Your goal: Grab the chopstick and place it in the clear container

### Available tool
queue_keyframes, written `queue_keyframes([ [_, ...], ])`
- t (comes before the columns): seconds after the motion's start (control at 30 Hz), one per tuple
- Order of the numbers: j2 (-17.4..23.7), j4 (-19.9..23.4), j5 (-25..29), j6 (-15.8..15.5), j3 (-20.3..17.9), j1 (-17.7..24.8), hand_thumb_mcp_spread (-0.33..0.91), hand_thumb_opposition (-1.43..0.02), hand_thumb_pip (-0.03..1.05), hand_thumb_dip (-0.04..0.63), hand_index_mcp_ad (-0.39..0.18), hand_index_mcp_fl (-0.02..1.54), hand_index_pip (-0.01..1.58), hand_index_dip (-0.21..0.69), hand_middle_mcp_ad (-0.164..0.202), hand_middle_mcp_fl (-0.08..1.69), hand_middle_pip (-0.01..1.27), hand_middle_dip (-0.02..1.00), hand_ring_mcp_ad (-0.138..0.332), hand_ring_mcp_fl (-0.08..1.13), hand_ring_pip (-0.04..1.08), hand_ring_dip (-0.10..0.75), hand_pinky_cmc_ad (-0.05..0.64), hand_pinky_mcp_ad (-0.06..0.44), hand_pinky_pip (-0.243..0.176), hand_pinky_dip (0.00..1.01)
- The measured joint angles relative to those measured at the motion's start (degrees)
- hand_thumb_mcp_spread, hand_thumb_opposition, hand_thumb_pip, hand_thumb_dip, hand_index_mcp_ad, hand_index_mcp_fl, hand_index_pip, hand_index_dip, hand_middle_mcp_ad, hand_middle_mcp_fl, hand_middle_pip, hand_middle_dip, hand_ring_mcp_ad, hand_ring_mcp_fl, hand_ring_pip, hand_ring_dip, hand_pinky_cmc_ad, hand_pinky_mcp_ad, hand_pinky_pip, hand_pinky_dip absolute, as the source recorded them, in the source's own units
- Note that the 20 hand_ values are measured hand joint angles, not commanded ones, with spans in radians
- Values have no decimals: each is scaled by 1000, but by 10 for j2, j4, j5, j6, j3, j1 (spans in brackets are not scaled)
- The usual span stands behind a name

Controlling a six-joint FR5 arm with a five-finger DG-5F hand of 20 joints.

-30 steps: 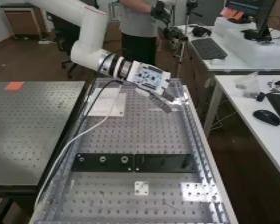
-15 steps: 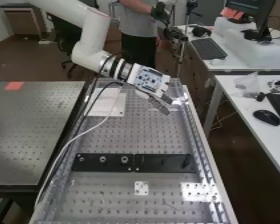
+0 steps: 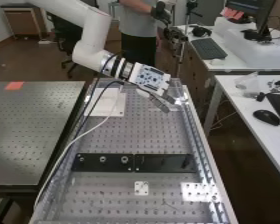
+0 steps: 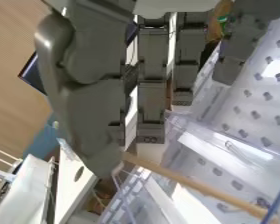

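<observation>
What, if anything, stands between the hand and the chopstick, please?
Nothing visible does: in the wrist view one end of the chopstick shows right at the hand, with no other object seen between them. Whether the two actually touch, I cannot tell.

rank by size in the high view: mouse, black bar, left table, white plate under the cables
1. left table
2. black bar
3. white plate under the cables
4. mouse
</observation>
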Motion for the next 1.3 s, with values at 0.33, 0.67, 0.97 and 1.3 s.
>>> queue_keyframes([
  [0.33, 0, -1, 0, -2, 2, 0, 497, -852, 545, 290, -173, 824, 101, 328, 61, 962, 124, 656, 84, 281, 86, 506, 375, 344, 33, 208],
  [0.67, 40, 30, 19, -26, -26, -8, 405, -803, 499, 274, -173, 609, 61, 314, 58, 698, 93, 670, 87, 182, 84, 471, 415, 347, -42, 276],
  [0.97, 133, 78, 39, -144, -93, -24, 290, -710, 417, 182, -169, 456, 23, 365, 63, 297, 75, 560, 101, 45, 87, 396, 482, 360, -79, 354],
  [1.3, 218, 95, -29, -365, -132, -46, 223, -682, 447, 117, -169, 471, 21, 375, 63, 230, 103, 407, 101, 12, 101, 278, 494, 379, -75, 295],
])
